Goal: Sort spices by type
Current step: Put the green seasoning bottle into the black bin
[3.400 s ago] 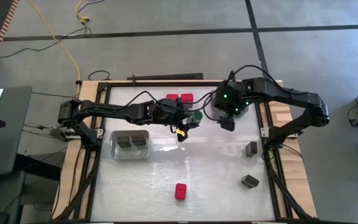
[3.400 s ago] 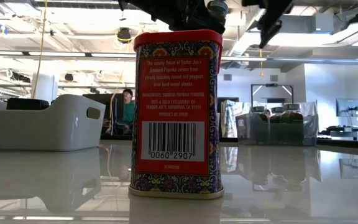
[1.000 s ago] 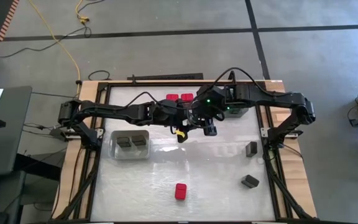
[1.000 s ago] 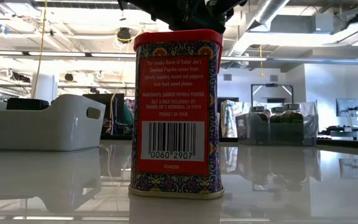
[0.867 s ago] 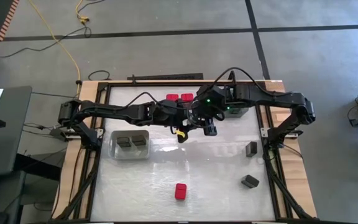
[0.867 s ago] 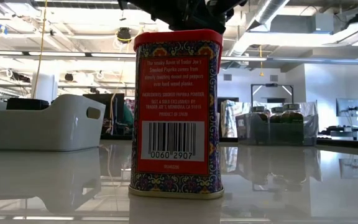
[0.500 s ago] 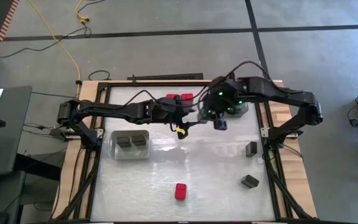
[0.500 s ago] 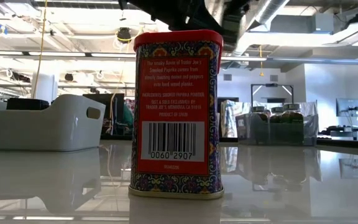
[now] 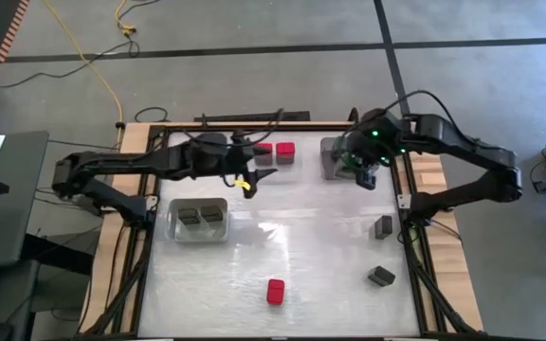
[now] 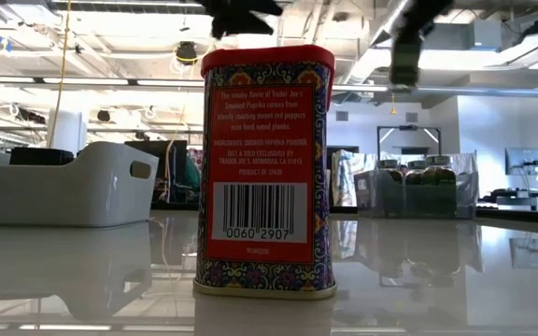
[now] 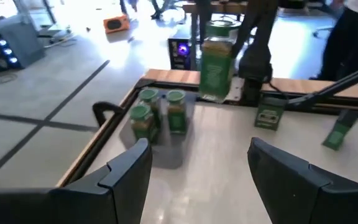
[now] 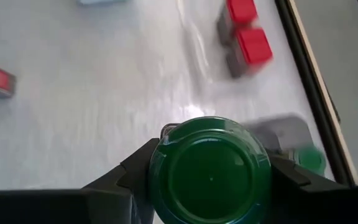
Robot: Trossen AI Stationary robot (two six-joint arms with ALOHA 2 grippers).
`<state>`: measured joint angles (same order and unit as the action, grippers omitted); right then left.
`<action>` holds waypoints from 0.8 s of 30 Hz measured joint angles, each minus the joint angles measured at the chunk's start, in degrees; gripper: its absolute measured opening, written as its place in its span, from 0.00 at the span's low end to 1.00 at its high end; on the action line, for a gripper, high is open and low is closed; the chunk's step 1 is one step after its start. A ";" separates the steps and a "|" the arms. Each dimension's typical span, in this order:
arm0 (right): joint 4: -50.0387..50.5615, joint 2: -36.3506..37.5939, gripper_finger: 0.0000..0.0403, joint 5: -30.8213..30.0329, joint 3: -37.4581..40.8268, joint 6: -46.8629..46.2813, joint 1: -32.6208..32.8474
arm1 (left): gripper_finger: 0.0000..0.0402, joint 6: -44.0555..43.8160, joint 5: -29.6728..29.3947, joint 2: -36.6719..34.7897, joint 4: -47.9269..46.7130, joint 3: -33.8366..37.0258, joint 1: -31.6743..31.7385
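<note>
Green-lidded jar is clamped between the right gripper's fingers and hangs upright, long axis vertical, above the clear tray at the table's far right. That tray, holding 3 matching jars, lies directly beneath. Judged next move: a straight descent. Left gripper is spread wide and empty, near the red tins.

Barcode "0060 2907" on red tin
</note>
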<state>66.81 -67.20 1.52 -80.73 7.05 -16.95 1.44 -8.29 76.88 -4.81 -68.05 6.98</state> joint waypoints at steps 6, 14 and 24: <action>-1.97 6.76 0.55 -0.07 8.53 -0.16 -3.83 | 0.63 -4.46 0.23 -6.39 7.75 11.53 -0.15; -6.16 8.47 0.55 4.71 15.06 3.31 -12.49 | 0.63 -7.04 0.09 -8.04 12.41 15.85 -0.15; -5.05 8.06 0.56 9.48 15.81 3.95 -17.23 | 0.63 -6.66 0.06 -8.02 12.34 15.85 -0.13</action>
<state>61.76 -59.13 11.00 -64.93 11.00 -34.17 -5.21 -8.23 68.86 7.53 -52.21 6.85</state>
